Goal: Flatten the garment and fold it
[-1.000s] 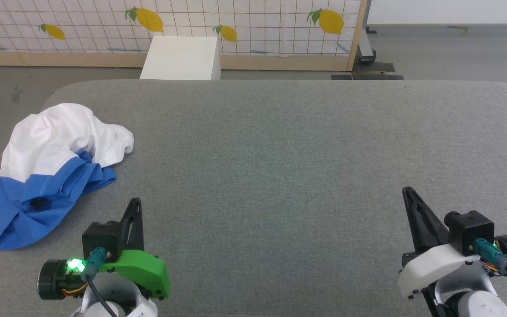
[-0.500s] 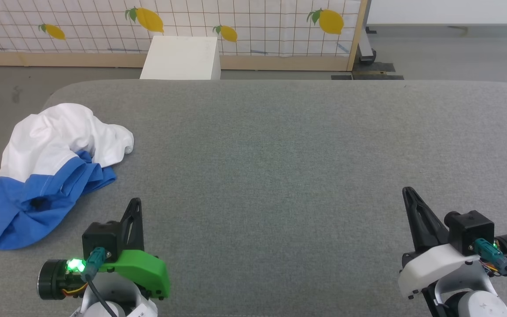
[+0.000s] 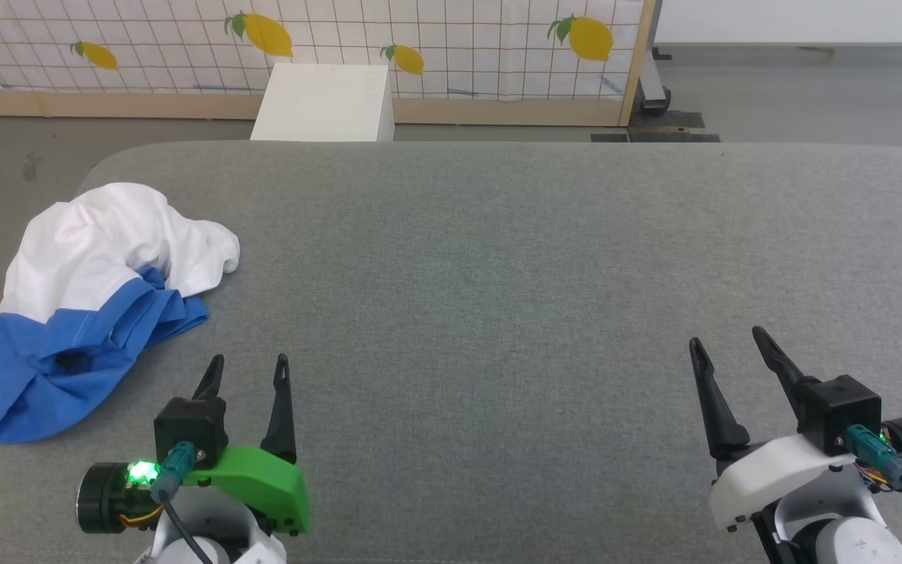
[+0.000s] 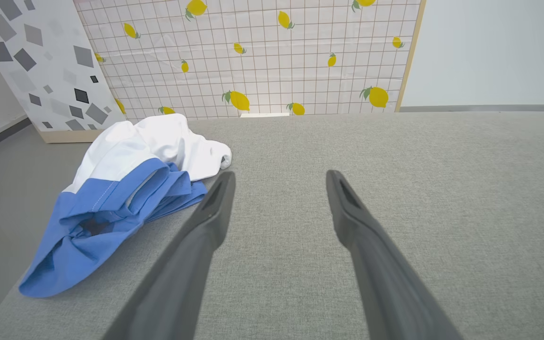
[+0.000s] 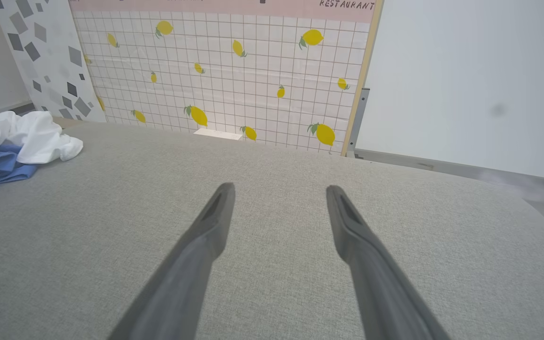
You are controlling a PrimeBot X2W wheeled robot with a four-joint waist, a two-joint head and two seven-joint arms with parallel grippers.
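Note:
The garment lies crumpled in a heap at the left end of the grey padded table, white on its far side and royal blue on its near side. The left wrist view shows the garment to the left of the fingers; in the right wrist view the garment sits at the far left edge. My left gripper hovers open near the table's front left, just right of the heap and apart from it. At the front right my right gripper stands open with nothing between its fingers.
A white box stands on the floor behind the table. A lemon-patterned screen with a wooden frame runs along the back. The table's left edge drops off beside the garment, with grey floor beyond.
Both grippers have opened: their fingers were together in the earlier frames and now stand spread apart. The garment has not moved.

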